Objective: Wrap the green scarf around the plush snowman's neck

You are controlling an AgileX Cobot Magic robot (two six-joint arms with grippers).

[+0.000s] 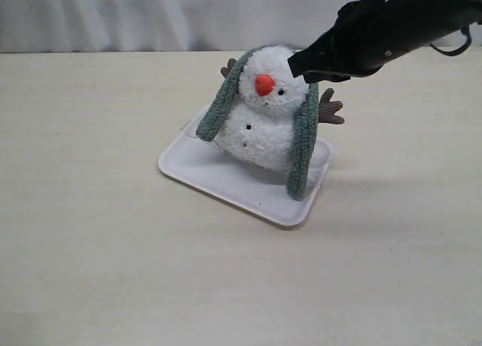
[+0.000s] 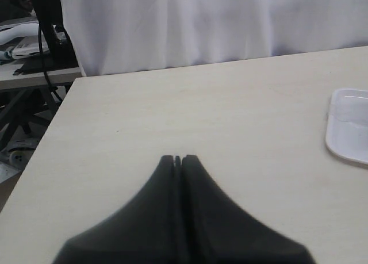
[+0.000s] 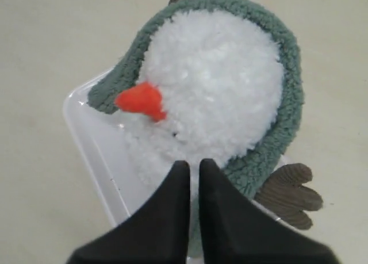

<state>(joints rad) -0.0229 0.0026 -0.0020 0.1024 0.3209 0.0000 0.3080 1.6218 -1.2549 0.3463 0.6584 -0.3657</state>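
The plush snowman [image 1: 263, 116] leans on a flat white tray [image 1: 226, 176], orange nose forward. The green scarf [image 1: 305, 135] lies over the top of its head, not in the neck crease, and both ends hang down its sides onto the tray. My right gripper [image 1: 295, 65] hovers at the head's right side. In the right wrist view the right gripper [image 3: 194, 163] shows only a thin slit between its fingers and holds nothing, above the snowman [image 3: 213, 80] and the scarf [image 3: 287, 103]. My left gripper [image 2: 178, 158] is shut and empty over bare table.
A brown twig arm [image 3: 293, 192] sticks out beside the right gripper. The tray's corner [image 2: 348, 126] shows in the left wrist view. White curtain hangs behind the table, whose left edge [image 2: 52, 143] drops off towards cables and stands.
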